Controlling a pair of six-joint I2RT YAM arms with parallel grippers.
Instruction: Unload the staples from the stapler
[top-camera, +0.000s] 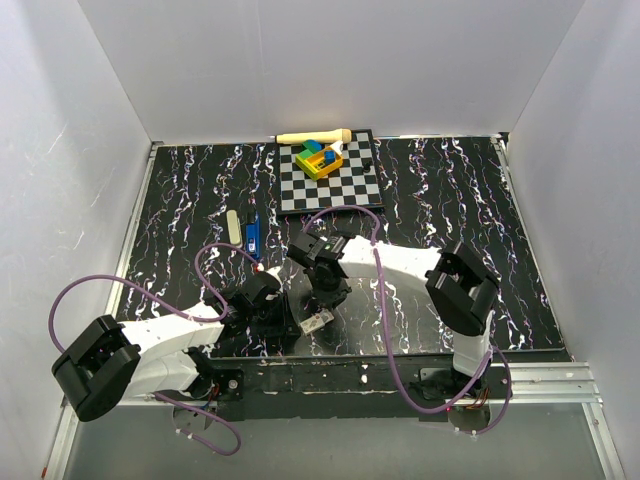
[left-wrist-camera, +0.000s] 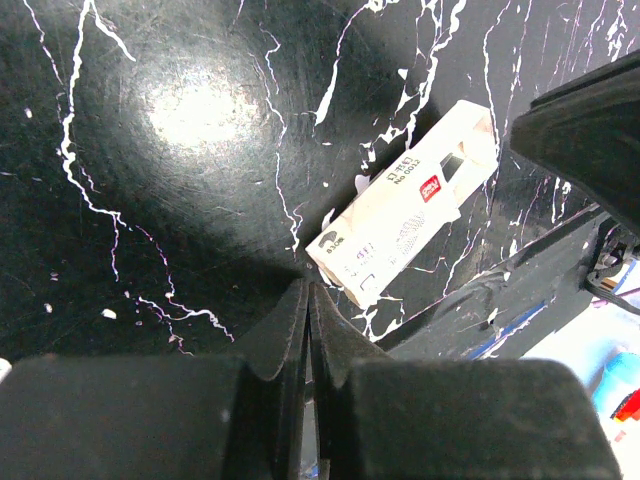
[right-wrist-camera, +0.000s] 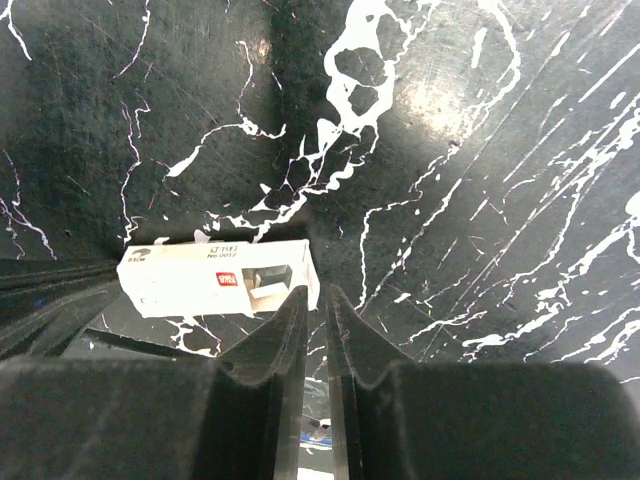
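Observation:
The blue stapler (top-camera: 253, 234) with its black end lies on the black marbled table at the left-centre, well away from both grippers. It does not show in either wrist view. A small white staple box (top-camera: 313, 322) lies near the table's front edge between the two arms. My left gripper (left-wrist-camera: 308, 288) is shut with nothing in it, its tips just short of the box's (left-wrist-camera: 405, 205) near corner. My right gripper (right-wrist-camera: 315, 292) stands a narrow gap open with nothing between its fingers, just beside the box's (right-wrist-camera: 215, 280) end.
A flat beige strip (top-camera: 233, 225) lies beside the stapler. At the back stands a checkerboard (top-camera: 345, 190) with coloured blocks (top-camera: 320, 158), and a wooden-handled tool (top-camera: 312, 136) lies behind it. White walls close in three sides.

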